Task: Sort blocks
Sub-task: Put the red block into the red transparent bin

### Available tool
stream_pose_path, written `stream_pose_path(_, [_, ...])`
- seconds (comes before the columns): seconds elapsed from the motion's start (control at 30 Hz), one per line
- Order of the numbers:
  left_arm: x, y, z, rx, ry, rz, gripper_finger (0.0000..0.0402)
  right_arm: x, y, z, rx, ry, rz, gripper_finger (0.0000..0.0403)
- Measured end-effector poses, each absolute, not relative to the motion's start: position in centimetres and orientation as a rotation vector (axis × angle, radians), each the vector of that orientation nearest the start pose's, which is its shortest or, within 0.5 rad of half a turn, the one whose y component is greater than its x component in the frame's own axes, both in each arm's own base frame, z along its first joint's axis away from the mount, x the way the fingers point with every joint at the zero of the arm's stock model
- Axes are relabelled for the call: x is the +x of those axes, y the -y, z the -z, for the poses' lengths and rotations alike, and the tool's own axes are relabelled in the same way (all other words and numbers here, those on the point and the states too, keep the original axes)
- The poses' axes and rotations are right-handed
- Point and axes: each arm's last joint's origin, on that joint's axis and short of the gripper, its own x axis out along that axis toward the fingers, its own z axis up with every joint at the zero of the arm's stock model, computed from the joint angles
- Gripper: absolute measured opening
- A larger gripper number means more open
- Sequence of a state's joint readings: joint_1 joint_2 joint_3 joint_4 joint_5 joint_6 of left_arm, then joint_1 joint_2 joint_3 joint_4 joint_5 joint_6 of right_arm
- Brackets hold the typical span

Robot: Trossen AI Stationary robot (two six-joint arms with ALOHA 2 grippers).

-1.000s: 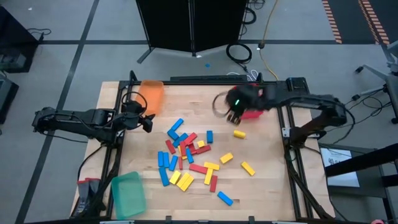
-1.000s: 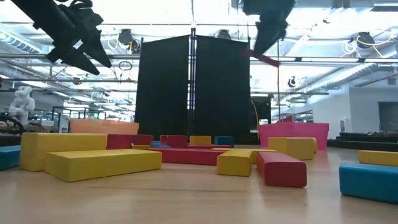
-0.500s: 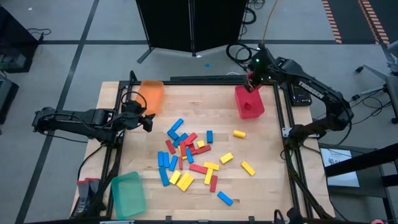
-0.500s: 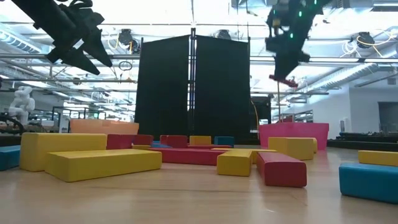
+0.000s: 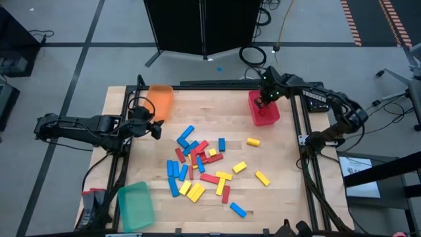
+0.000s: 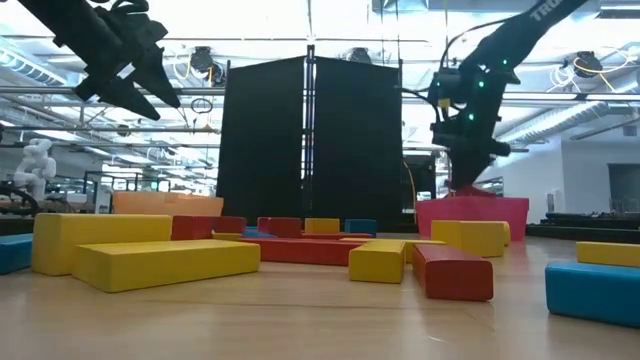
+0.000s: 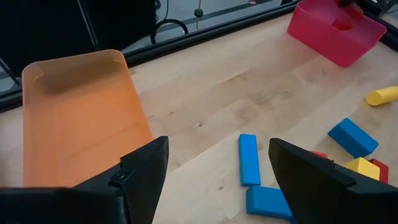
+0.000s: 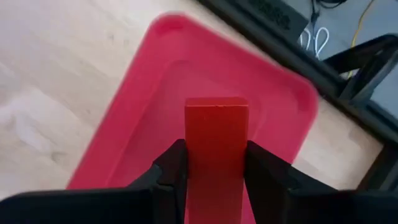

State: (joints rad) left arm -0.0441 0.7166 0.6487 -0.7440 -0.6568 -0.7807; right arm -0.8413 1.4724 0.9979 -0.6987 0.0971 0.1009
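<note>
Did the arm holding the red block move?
Yes. The right gripper, shut on a red block, has swung from over the table's middle side of the red tray to just above the tray's far end.

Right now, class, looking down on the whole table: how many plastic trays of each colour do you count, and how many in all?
Red tray: 1
Orange tray: 1
Green tray: 1
Total: 3 trays

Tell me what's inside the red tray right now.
Nothing shows on the red tray's bare floor. The right hand holds a red block over it, covering the middle.
</note>
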Motion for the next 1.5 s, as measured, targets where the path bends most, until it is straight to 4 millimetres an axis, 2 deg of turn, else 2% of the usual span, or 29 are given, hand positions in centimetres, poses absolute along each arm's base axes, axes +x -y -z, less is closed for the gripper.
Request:
stream_pose_path(0.23, [13.2, -1.4, -25.4, -0.435, -0.495, -0.850, 0.0285, 18.1, 20.9, -20.7, 0.547, -1.043, 0.922, 0.0106])
stream_pose_path(0.47, [13.2, -1.5, -25.4, -0.438, -0.494, -0.863, 0.0285, 18.0, 21.2, -18.7, 0.569, -1.138, 0.943, 0.0106])
stream_pose_path(0.77, [13.2, -1.5, -25.4, -0.435, -0.498, -0.864, 0.0285, 18.2, 21.3, -18.2, 0.594, -1.146, 0.956, 0.0108])
stream_pose_path(1.0, [13.2, -1.5, -25.4, -0.435, -0.498, -0.863, 0.0285, 18.2, 21.3, -18.2, 0.594, -1.147, 0.958, 0.0233])
stream_pose_path(1.07, [13.2, -1.5, -25.4, -0.435, -0.498, -0.864, 0.0285, 18.2, 21.3, -18.2, 0.596, -1.148, 0.955, 0.0251])
stream_pose_path(1.17, [13.2, -1.5, -25.4, -0.435, -0.498, -0.864, 0.0285, 18.2, 21.3, -18.4, 0.601, -1.157, 0.950, 0.0254])
stream_pose_path(1.23, [13.2, -1.5, -25.4, -0.435, -0.498, -0.864, 0.0285, 18.5, 21.4, -19.5, 0.594, -1.155, 0.927, 0.0246])
stream_pose_path(1.3, [13.2, -1.5, -25.4, -0.435, -0.498, -0.863, 0.0285, 19.0, 21.5, -21.8, 0.564, -1.129, 0.874, 0.0236])
stream_pose_path(1.4, [13.2, -1.5, -25.4, -0.435, -0.498, -0.864, 0.0285, 20.0, 21.6, -26.5, 0.484, -1.070, 0.827, 0.0221])
stream_pose_path(1.5, [13.2, -1.5, -25.4, -0.434, -0.499, -0.864, 0.0285, 21.1, 21.1, -32.2, 0.438, -0.914, 0.788, 0.0213])
